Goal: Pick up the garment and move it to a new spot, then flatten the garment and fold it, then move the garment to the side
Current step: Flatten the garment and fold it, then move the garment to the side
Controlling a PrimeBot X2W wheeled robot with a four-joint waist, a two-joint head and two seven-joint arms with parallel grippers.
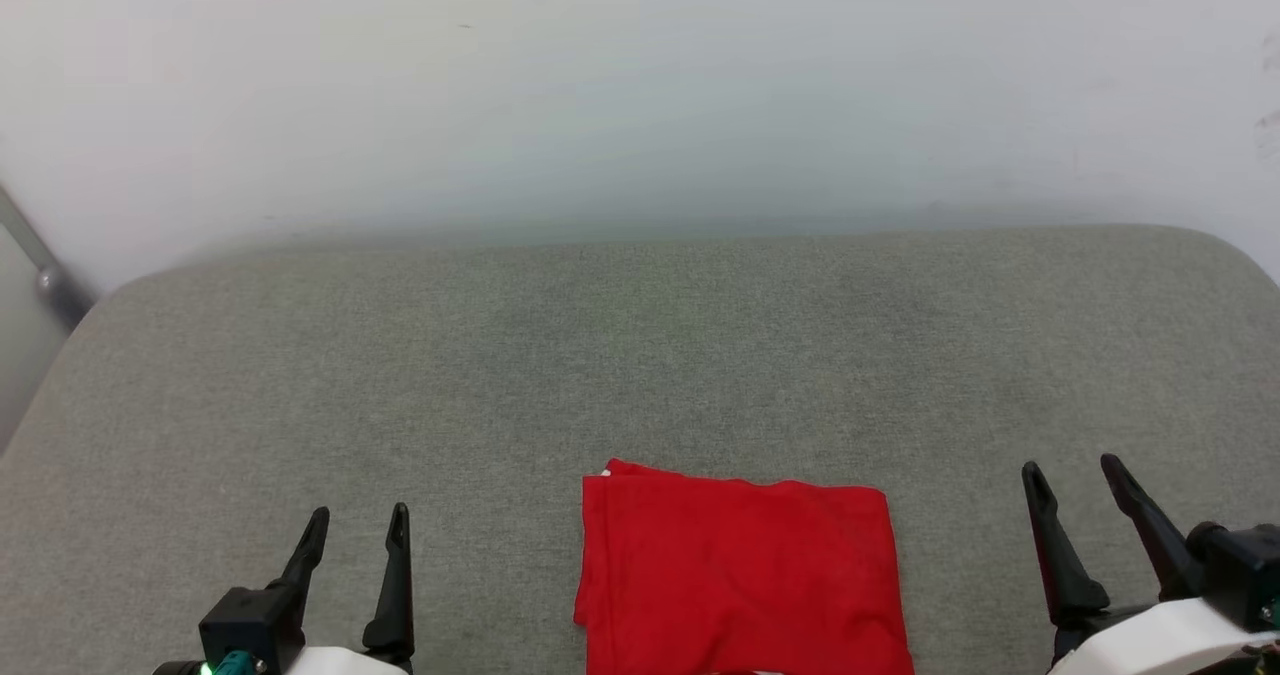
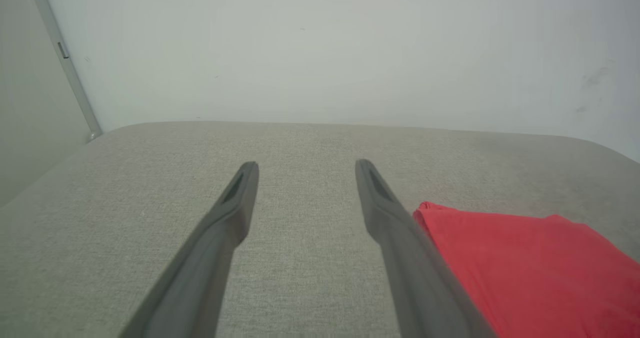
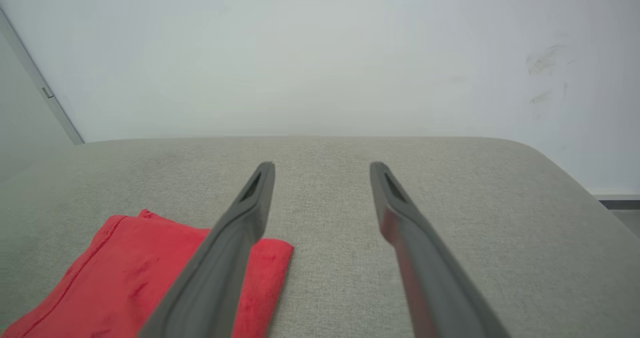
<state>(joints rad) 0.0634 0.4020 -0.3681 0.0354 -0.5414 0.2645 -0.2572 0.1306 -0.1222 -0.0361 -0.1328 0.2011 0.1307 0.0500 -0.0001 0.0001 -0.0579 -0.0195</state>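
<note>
Grey woven-fabric cushion top with rounded corners (image 1: pixel 640 355) against a plain off-white wall (image 1: pixel 640 85).
A thin grey metal strip (image 1: pixel 35 250) slants up the wall at the left; faint dark scuff marks (image 3: pixel 542 62) smudge the wall's right side; light is soft and even.

Bare indoor room, type not determinable as domestic or commercial. Evidence: a plain off-white wall (image 1: pixel 640 85) at 12 o'clock, carrying scuff marks (image 3: pixel 542 60) toward 2 o'clock; a grey metal strip (image 1: pixel 30 240) slanting up at 10 o'clock; a dark skirting board (image 3: pixel 617 204) at 3 o'clock. The work surface is a grey woven-fabric cushion (image 1: pixel 640 355) with rounded corners.
</note>
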